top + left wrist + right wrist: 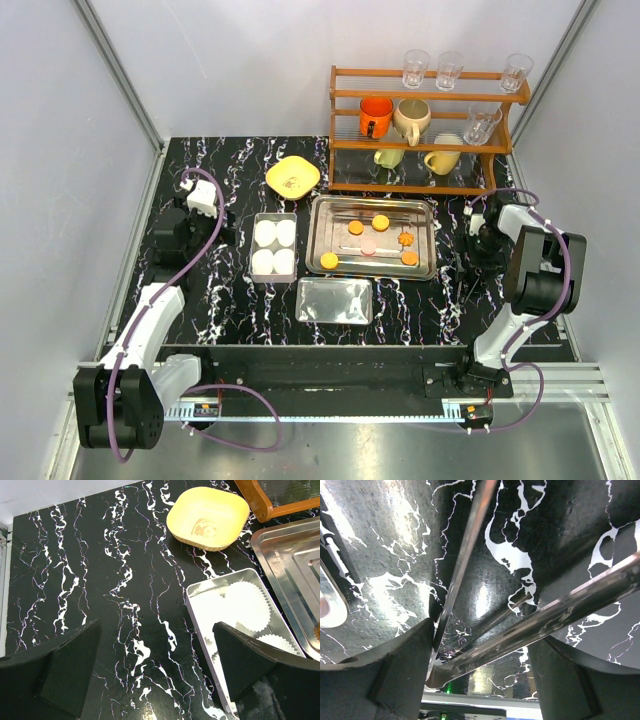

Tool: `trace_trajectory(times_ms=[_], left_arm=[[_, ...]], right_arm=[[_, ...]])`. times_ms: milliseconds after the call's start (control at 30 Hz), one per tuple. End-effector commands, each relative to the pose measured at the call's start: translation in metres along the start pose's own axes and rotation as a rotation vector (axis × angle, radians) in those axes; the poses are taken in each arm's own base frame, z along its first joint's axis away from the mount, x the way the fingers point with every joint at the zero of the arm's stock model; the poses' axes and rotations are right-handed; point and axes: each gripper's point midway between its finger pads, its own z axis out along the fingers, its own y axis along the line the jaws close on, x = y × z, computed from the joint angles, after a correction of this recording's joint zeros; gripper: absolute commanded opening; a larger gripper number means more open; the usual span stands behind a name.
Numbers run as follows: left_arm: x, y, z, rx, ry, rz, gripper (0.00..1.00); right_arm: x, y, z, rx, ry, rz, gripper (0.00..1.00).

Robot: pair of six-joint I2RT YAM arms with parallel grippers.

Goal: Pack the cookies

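Observation:
Several orange cookies (380,221) and one pink cookie (368,245) lie on the steel tray (322,208) in the middle of the table. My right gripper (480,635) is low over the table to the right of the tray (485,250). It stands open around a pair of metal tongs (570,605); both tong arms run between its fingers, and one arm rests against the left finger (405,665). My left gripper (156,627) hangs open and empty over bare table, just left of the white tin (200,587) with paper cups (242,605).
A tin (258,222) with several paper cups sits left of the tray, and a flat lid (335,300) lies in front of the tray. A yellow bowl (293,176) stands behind the tin. At the back right is a wooden rack (430,100) with mugs and glasses.

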Motion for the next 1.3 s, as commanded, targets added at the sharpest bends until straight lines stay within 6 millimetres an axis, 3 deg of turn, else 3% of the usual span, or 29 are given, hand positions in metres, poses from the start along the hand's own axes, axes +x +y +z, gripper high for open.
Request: trace_trajectory(times_ms=[0, 167, 400, 700, 1267], left_arm=[[-0.019, 0.004, 0.003, -0.003, -0.07, 0.025, 0.99], [-0.019, 0.004, 0.004, 0.001, -0.068, 0.023, 0.99], [-0.018, 0.003, 0.006, 0.004, -0.064, 0.022, 0.99], [-0.02, 0.004, 0.007, 0.004, -0.068, 0.02, 0.99], [-0.012, 0.003, 0.008, 0.003, -0.055, 0.02, 0.99]], right_arm=[[-0.008, -0.009, -0.009, 0.041, -0.059, -0.058, 0.76], [-0.006, -0.011, -0.008, 0.048, -0.064, -0.112, 0.67], [-0.014, -0.022, -0.01, 0.102, -0.095, -0.161, 0.64], [-0.048, -0.03, -0.016, 0.125, -0.175, -0.167, 0.57], [-0.051, -0.028, 0.004, 0.096, -0.16, -0.173, 0.65]])
